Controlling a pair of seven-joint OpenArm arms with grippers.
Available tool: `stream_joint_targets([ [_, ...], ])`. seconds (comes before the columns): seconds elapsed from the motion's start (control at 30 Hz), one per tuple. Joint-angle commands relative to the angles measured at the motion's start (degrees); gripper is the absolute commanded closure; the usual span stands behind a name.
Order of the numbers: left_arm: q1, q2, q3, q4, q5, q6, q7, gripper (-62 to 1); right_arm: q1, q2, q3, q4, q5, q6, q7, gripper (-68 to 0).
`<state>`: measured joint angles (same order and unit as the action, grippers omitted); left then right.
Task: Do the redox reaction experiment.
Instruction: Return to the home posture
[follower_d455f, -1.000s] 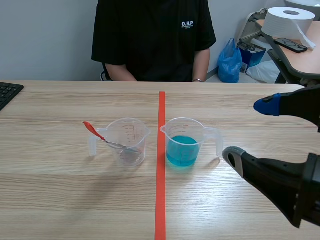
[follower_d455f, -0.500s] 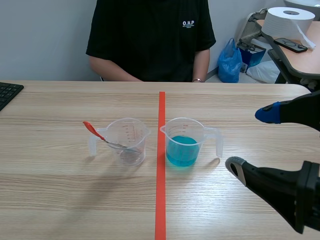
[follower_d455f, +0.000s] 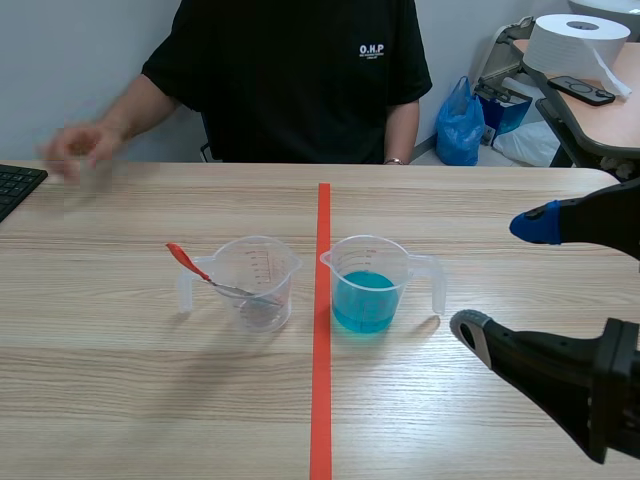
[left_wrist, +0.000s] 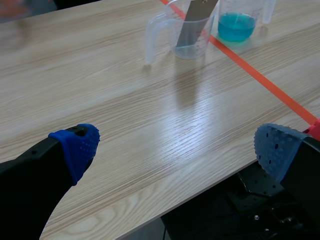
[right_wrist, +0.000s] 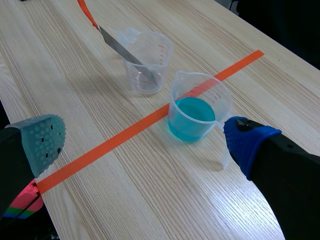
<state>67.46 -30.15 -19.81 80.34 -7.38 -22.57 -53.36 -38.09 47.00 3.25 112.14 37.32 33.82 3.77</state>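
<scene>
The shirt carries the white letters "O.H.P"; the cup scales are too small to read. The right fingers are spread wide, empty, near the handle of the blue cup on the worktop. The left fingers are spread too, empty. The clear cup beside it holds a spatula.

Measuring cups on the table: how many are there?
2. In the scene view, the cup with blue liquid stands just right of the tape line; the cup holding the spatula, just left.
</scene>
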Motion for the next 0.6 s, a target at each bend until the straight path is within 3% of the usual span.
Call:
stream_joint_targets([
  [0.0,-0.35,1.53,-0.04,1.53,-0.44,-0.13,-1.01,-62.3,0.76,-0.02,0.13,0.09,0.35,0.0,1.07,-67.9],
  [0.57,-0.96,3.45,-0.04,1.81,-0.35,0.33,-1.18,-62.3,0.79,-0.04,0.13,0.09,-2.64,0.0,1.05,-67.9],
])
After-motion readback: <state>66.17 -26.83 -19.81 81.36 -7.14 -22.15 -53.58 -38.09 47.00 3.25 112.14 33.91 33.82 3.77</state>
